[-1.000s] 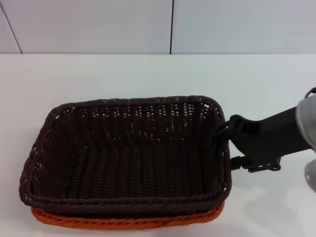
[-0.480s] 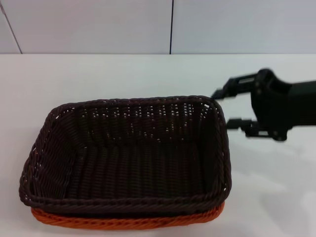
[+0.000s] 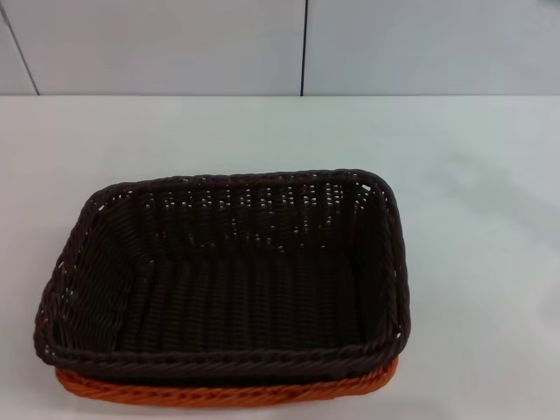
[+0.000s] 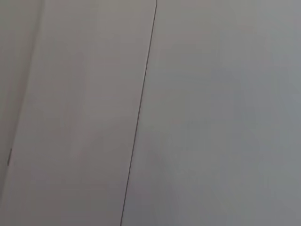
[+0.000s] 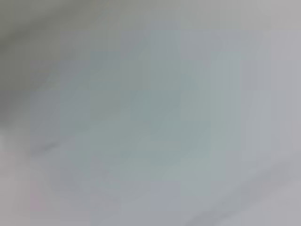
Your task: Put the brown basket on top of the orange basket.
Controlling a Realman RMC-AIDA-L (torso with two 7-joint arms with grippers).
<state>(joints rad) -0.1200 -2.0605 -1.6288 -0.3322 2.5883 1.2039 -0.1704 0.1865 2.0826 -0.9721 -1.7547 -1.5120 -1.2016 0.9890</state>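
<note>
Brown basket: sits nested in the orange one, rim level and upright; nothing touches it; it lies toward the near edge of the table, somewhat to the left of the middle
Orange basket: underneath; only its braided near rim shows as a strip below the brown rim; the rest is hidden by the basket above
Long axis: both baskets run roughly parallel to the near edge of the tabletop, turned slightly, short ends facing the left and right edges
Left gripper: not in any view; its wrist camera shows only a pale panel with a thin dark seam; jaw state cannot be told
Right gripper: also out of sight; its wrist camera shows only a blurred pale surface; whether its jaws are spread or closed cannot be told
Which arm is nearer: cannot be judged, since neither arm appears over the table
Task progress: the stacking looks done, brown on top of orange; judging by the fit, no further placing seems needed
Risk: little; the stack looks squarely seated
</note>
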